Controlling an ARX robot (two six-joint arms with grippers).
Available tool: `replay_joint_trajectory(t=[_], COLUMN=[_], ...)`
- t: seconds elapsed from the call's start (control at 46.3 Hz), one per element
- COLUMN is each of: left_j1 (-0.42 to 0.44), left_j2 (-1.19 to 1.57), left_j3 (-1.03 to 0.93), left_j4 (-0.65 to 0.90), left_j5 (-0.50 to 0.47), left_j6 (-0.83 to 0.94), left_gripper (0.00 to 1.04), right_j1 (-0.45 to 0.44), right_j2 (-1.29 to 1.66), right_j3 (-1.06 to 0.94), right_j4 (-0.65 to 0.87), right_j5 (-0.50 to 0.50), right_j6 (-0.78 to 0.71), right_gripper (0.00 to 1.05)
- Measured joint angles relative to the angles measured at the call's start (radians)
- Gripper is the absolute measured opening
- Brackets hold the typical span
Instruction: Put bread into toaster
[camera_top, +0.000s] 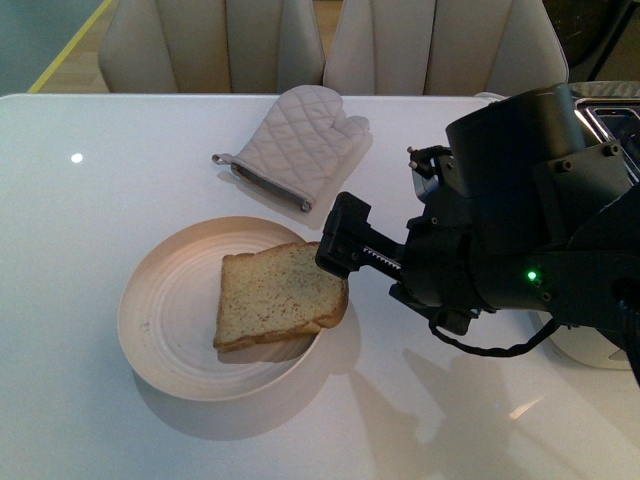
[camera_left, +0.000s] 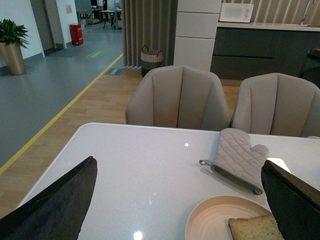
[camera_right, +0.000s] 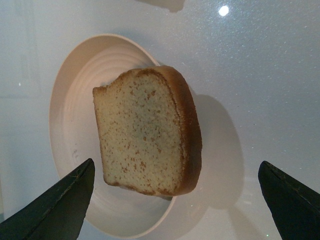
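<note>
The right claw (camera_top: 343, 245) is wide open and holds nothing. It hangs by the bread (camera_top: 278, 295). The bread lies on the plate (camera_top: 165, 320), one end over the rim. A bad pinch could push it onto the worktop (camera_top: 100, 150).

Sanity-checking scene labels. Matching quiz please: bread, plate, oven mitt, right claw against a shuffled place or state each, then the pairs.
1 bread
2 plate
3 oven mitt
4 right claw

A open, over the bread
B on the table, beyond the plate
C lying on the plate
D beige, under the bread

Pairs: 1-C, 2-D, 3-B, 4-A
</note>
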Motion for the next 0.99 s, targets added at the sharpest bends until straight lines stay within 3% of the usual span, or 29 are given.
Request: replay_joint_trajectory(t=[0.756, 0.865, 0.994], left_j1=[0.0, 0.0, 0.0], left_j2=[0.0, 0.0, 0.0], left_j3=[0.0, 0.0, 0.0], left_j4=[0.0, 0.0, 0.0], left_j5=[0.0, 0.0, 0.0], left_j6=[0.0, 0.0, 0.0], left_gripper=[0.98, 0.98, 0.98], right_j1=[0.026, 0.028, 0.029], right_j2=[0.133, 0.153, 0.171], right_j3=[0.086, 0.101, 0.12], right_j4=[0.012, 0.008, 0.004], right_j5=[-0.067, -0.068, -0.071], right_j6=[0.1, 0.108, 0.113], right_gripper=[0.96, 0.88, 0.71])
